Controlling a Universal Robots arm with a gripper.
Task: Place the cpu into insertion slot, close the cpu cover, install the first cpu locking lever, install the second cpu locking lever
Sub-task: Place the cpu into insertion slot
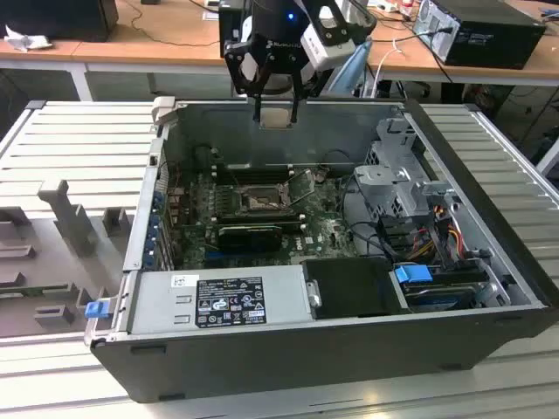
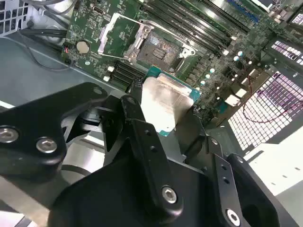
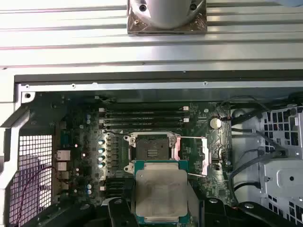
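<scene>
My gripper [image 1: 275, 118] hangs above the board in the open computer case [image 1: 288, 367], shut on the cpu [image 1: 275, 114]. The cpu's pale silver top [image 3: 161, 191] sits level between the black fingers [image 2: 135, 106] in both wrist views. Below, the insertion slot [image 3: 151, 150] lies bare on the green board, a dark pin field in a metal rim [image 2: 163, 49]. The cpu is high over the board and slightly to one side of the slot. The cpu cover [image 3: 204, 158] stands swung open beside the slot, with thin wire levers [image 2: 130, 19] raised.
Long black memory slots [image 3: 142, 118] run beside the socket. A black expansion card [image 1: 249, 234] lies in front of it. A power supply [image 1: 218, 301], a drive cage [image 1: 402, 175] and cable bundles [image 1: 437, 227] crowd the case. Grey fixtures [image 1: 61, 209] sit at the exterior view's left.
</scene>
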